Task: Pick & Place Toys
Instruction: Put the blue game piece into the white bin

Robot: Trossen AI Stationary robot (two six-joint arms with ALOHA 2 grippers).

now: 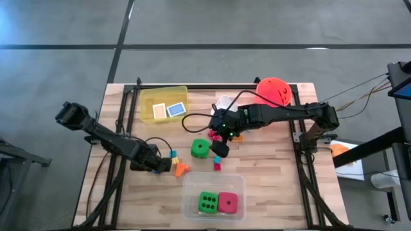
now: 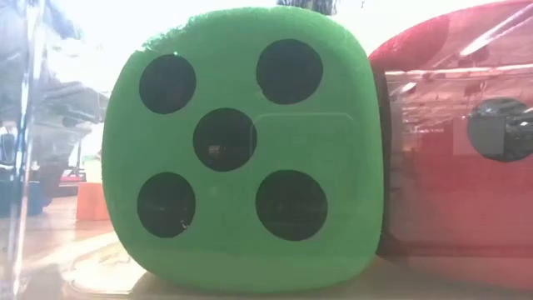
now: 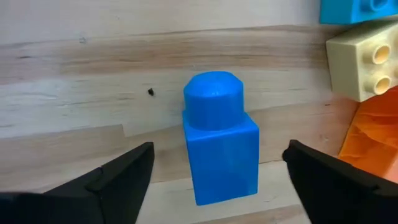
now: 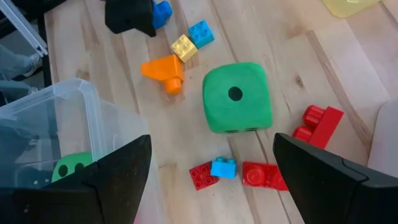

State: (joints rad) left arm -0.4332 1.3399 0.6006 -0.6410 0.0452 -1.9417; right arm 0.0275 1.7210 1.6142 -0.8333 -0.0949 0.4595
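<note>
Blue block (image 3: 221, 146) between wide-open left gripper (image 3: 217, 180); could tip if nudged off-centre. Right gripper (image 4: 211, 180) open above green die (image 4: 237, 98).

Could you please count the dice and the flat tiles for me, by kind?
Dice: 3 (loose green die; second green die and pink die in the clear tub)
Tiles: 2 (beige tile, blue tile, in the yellow tub)
Total: 5
</note>
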